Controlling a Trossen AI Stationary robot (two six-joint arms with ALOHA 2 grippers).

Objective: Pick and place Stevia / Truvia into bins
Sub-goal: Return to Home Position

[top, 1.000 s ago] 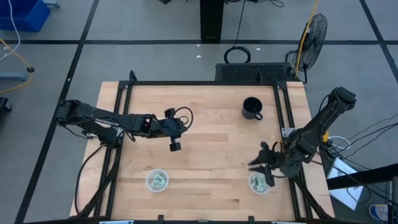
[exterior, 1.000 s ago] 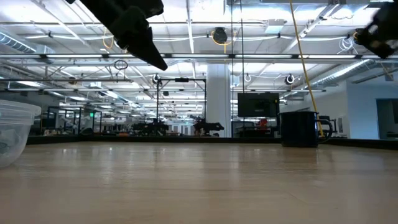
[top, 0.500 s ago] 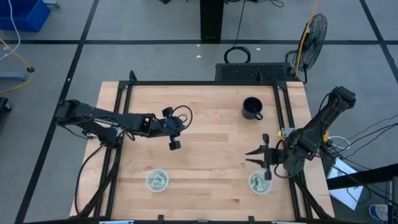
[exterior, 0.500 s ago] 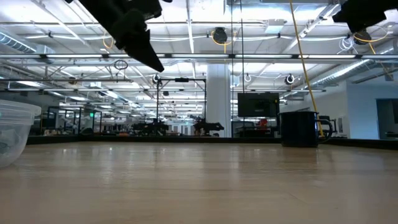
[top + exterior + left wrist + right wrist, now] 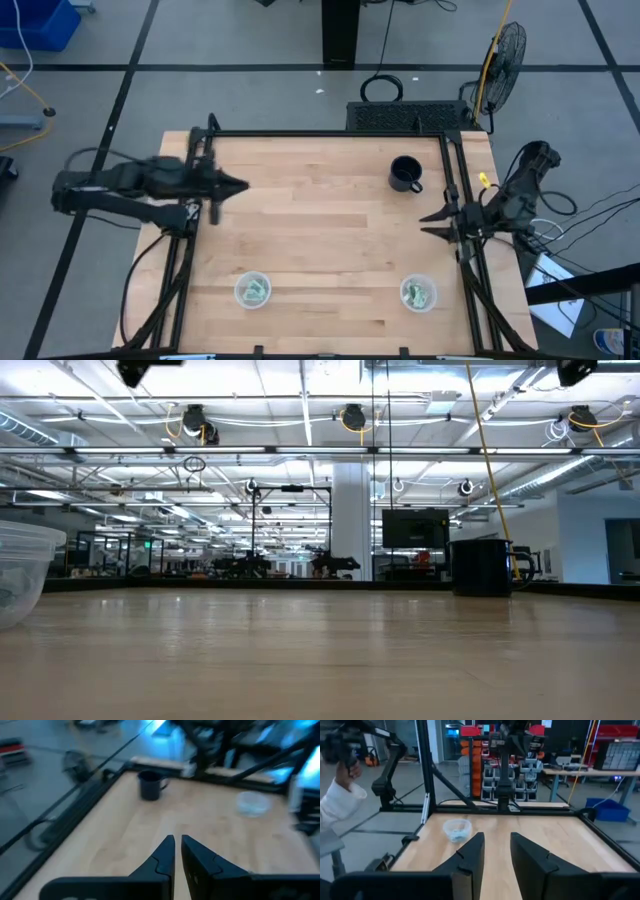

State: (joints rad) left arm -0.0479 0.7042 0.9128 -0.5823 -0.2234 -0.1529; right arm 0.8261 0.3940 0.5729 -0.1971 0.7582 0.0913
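You find no loose packet on the surface [image 5: 330,235]. All the packets [image 5: 257,291] that show lie inside the two bins, as a green-and-white heap in each. The left bin [image 5: 238,289] stands near left and the right bin [image 5: 403,293] near right, well apart.

Expect a packet to handle as a very light thing. It is thin paper, limp rather than stiff, with loose grains inside that shift when squeezed. It likely lies flat, with little edge to get under. Should you need one again, judge the best hold to be a pinch across its short width near the middle. Press lightly, because paper can crease or tear, and a slick packet may slide out of a loose grip. The bins look light too and would probably skid if nudged.

Your left pincer [image 5: 236,185] is at the left edge, raised. Its fingers are closed to a sliver and hold nothing. Your right pincer [image 5: 432,220] is at the right edge, with its fingers spread and empty.

By count you have two bins, one mug [image 5: 405,174] far right, and two arms. You cannot count the packets, since they overlap in each bin and are too small to separate. With nothing left to pick, the job looks close to done.
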